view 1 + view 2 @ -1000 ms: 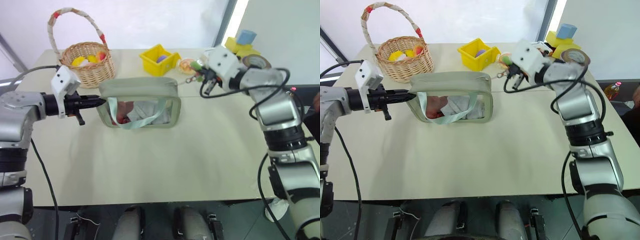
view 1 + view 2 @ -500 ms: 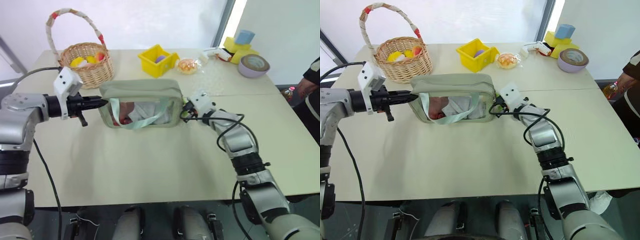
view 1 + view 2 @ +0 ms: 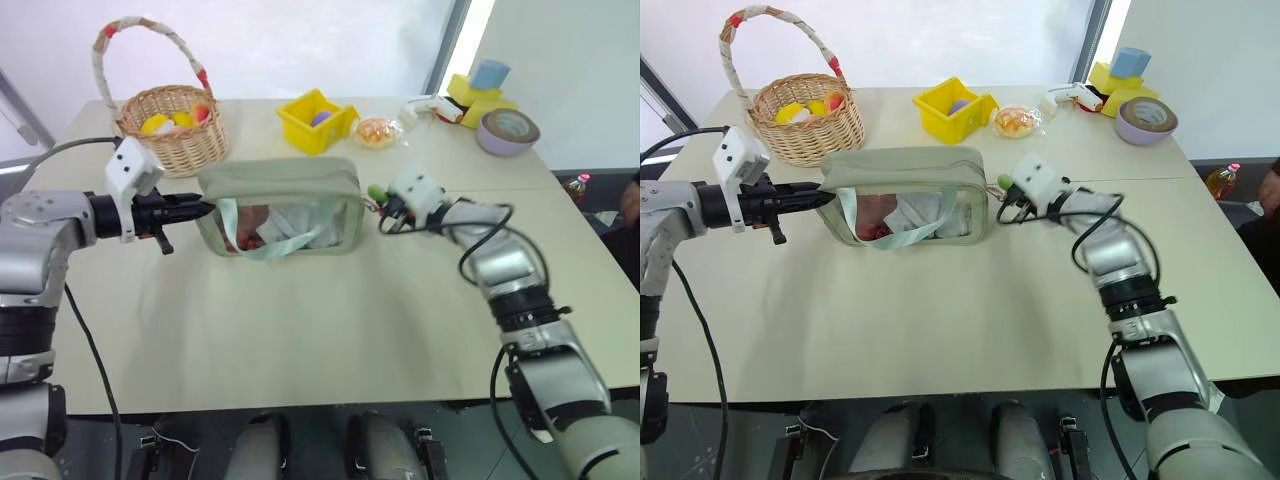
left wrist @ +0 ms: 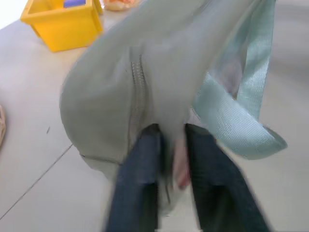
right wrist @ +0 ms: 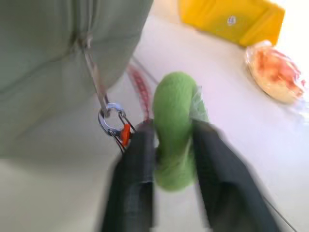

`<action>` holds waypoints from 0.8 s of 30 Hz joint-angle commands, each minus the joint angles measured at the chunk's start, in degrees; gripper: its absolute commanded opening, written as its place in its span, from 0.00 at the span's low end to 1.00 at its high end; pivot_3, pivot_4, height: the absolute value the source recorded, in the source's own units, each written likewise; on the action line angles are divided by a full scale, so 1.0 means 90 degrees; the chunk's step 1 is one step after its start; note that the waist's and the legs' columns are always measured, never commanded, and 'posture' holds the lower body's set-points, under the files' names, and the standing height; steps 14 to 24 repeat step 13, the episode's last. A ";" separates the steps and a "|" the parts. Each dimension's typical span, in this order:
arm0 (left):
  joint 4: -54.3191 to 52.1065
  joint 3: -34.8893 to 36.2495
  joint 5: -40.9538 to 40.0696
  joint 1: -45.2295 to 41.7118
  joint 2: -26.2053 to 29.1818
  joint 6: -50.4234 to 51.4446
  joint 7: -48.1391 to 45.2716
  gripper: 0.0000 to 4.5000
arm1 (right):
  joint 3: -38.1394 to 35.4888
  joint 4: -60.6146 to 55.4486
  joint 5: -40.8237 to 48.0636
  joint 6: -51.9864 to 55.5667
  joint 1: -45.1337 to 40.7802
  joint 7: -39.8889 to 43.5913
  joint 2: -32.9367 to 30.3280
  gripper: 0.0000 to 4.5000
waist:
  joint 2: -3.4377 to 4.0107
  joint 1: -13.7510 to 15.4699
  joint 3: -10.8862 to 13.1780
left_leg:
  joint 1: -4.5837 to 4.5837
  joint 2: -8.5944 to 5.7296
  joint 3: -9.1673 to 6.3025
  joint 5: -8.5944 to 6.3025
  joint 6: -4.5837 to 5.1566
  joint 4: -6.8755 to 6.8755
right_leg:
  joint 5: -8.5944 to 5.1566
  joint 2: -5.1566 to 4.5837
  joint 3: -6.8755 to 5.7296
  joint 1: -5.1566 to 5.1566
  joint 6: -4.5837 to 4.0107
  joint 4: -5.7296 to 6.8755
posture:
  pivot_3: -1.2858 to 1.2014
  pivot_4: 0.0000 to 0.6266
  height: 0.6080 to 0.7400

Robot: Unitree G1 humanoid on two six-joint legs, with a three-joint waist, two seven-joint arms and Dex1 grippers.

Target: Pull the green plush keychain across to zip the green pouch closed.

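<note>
Having dropped our right end effector (image 5: 171, 145) beside the green pouch (image 3: 280, 180), we are pinching the soft, squashy green plush keychain (image 5: 175, 128) mid-body while our left end effector (image 4: 166, 159) is pinching the pouch's left end.

Both arms are showing rounded silver-grey shells with darker ribbed bands at the joints. Black cables are looping loosely along each one. A white boxy block is sitting on each wrist, and the left tool (image 3: 195, 208) and right tool (image 5: 171, 159) are each ending in two slim black fingers (image 4: 137, 183).
</note>
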 commanded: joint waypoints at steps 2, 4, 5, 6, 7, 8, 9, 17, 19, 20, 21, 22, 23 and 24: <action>0.0292 0.0460 -0.0390 -0.0368 0.0436 0.0341 -0.0362 0.67 | -0.0328 -0.1129 0.1074 0.1021 -0.0327 0.1481 -0.0766 0.78 | -0.0001 -0.0009 0.0001 | -0.0005 0.0000 0.0000 -0.0004 0.0008 0.0001 | 0.0000 0.0001 -0.0001 -0.0006 0.0000 -0.0001 | 0.52 0.24 0.99; 0.0367 0.0554 -0.0537 -0.0387 0.0678 0.0492 -0.0610 0.92 | -0.0325 -0.1605 0.1480 0.1494 -0.0364 0.1943 -0.1051 1.00 | -0.0002 -0.0034 0.0001 | -0.0005 0.0000 0.0002 -0.0007 0.0012 0.0002 | 0.0000 0.0002 -0.0001 -0.0006 0.0000 -0.0002 | 0.52 0.24 0.99; 0.0380 0.0581 -0.0592 -0.0382 0.0764 0.0545 -0.0703 0.99 | -0.0323 -0.1767 0.1611 0.1657 -0.0379 0.2047 -0.1131 1.00 | -0.0001 -0.0045 0.0001 | -0.0005 0.0000 0.0001 -0.0007 0.0013 0.0001 | 0.0000 0.0002 -0.0001 -0.0007 0.0000 -0.0002 | 0.52 0.24 0.99; 0.0381 0.0618 -0.0638 -0.0374 0.0867 0.0606 -0.0769 0.99 | -0.0342 -0.1923 0.1726 0.1819 -0.0435 0.2077 -0.1165 1.00 | -0.0001 -0.0043 0.0001 | -0.0002 0.0000 0.0003 -0.0008 0.0014 0.0001 | 0.0000 0.0004 0.0000 -0.0008 0.0000 -0.0002 | 0.52 0.24 0.99; 0.0382 0.0638 -0.0666 -0.0370 0.0932 0.0643 -0.0802 0.99 | -0.0357 -0.2020 0.1798 0.1930 -0.0474 0.2071 -0.1181 1.00 | -0.0001 -0.0040 0.0001 | -0.0002 0.0000 0.0003 -0.0008 0.0015 -0.0001 | 0.0000 0.0003 0.0000 -0.0008 0.0000 -0.0001 | 0.52 0.24 0.99; 0.0370 0.0660 -0.0685 -0.0351 0.0973 0.0666 -0.0818 0.99 | -0.0369 -0.2103 0.1849 0.2014 -0.0485 0.2047 -0.1193 1.00 | -0.0001 -0.0029 0.0001 | -0.0002 0.0001 0.0003 -0.0009 0.0015 0.0000 | 0.0000 0.0004 0.0000 -0.0008 0.0000 -0.0001 | 0.52 0.24 0.99; 0.0434 0.0652 -0.0564 -0.0383 0.1028 0.0663 -0.0660 0.99 | -0.0404 -0.2204 0.1971 0.2201 -0.0590 0.2002 -0.1158 1.00 | -0.0001 -0.0018 0.0001 | -0.0002 0.0001 0.0002 -0.0009 0.0015 0.0000 | 0.0000 0.0003 -0.0001 -0.0008 0.0000 -0.0001 | 0.52 0.24 0.99; 0.0474 0.0851 -0.0570 -0.0363 0.1037 0.0637 -0.0380 0.99 | -0.0482 -0.2281 0.2135 0.2511 -0.0868 0.1601 -0.0925 1.00 | -0.0002 -0.0005 0.0002 | -0.0006 0.0002 0.0001 -0.0008 0.0015 0.0001 | 0.0000 -0.0001 0.0000 -0.0009 0.0000 -0.0001 | 0.52 0.24 0.99; 0.0474 0.0851 -0.0570 -0.0363 0.1037 0.0637 -0.0380 0.99 | -0.0482 -0.2281 0.2135 0.2511 -0.0868 0.1601 -0.0925 1.00 | -0.0002 -0.0005 0.0002 | -0.0006 0.0002 0.0001 -0.0008 0.0015 0.0001 | 0.0000 -0.0001 0.0000 -0.0009 0.0000 -0.0001 | 0.52 0.24 0.99; 0.0474 0.0851 -0.0570 -0.0363 0.1037 0.0637 -0.0380 0.99 | -0.0482 -0.2281 0.2135 0.2511 -0.0868 0.1601 -0.0925 1.00 | -0.0002 -0.0005 0.0002 | -0.0006 0.0002 0.0001 -0.0008 0.0015 0.0001 | 0.0000 -0.0001 0.0000 -0.0009 0.0000 -0.0001 | 0.52 0.24 0.99; 0.0474 0.0851 -0.0570 -0.0363 0.1037 0.0637 -0.0380 0.99 | -0.0482 -0.2281 0.2135 0.2511 -0.0868 0.1601 -0.0925 1.00 | -0.0002 -0.0005 0.0002 | -0.0006 0.0002 0.0001 -0.0008 0.0015 0.0001 | 0.0000 -0.0001 0.0000 -0.0009 0.0000 -0.0001 | 0.52 0.24 0.99; 0.0474 0.0851 -0.0570 -0.0363 0.1037 0.0637 -0.0380 0.99 | -0.0482 -0.2281 0.2135 0.2511 -0.0868 0.1601 -0.0925 1.00 | -0.0002 -0.0005 0.0002 | -0.0006 0.0002 0.0001 -0.0008 0.0015 0.0001 | 0.0000 -0.0001 0.0000 -0.0009 0.0000 -0.0001 | 0.52 0.24 0.99; 0.0474 0.0851 -0.0570 -0.0363 0.1037 0.0637 -0.0380 0.99 | -0.0482 -0.2281 0.2135 0.2511 -0.0868 0.1601 -0.0925 1.00 | -0.0002 -0.0005 0.0002 | -0.0006 0.0002 0.0001 -0.0008 0.0015 0.0001 | 0.0000 -0.0001 0.0000 -0.0009 0.0000 -0.0001 | 0.52 0.24 0.99; 0.0474 0.0851 -0.0570 -0.0363 0.1037 0.0637 -0.0380 0.99 | -0.0482 -0.2281 0.2135 0.2511 -0.0868 0.1601 -0.0925 1.00 | -0.0002 -0.0005 0.0002 | -0.0006 0.0002 0.0001 -0.0008 0.0015 0.0001 | 0.0000 -0.0001 0.0000 -0.0009 0.0000 -0.0001 | 0.52 0.24 0.99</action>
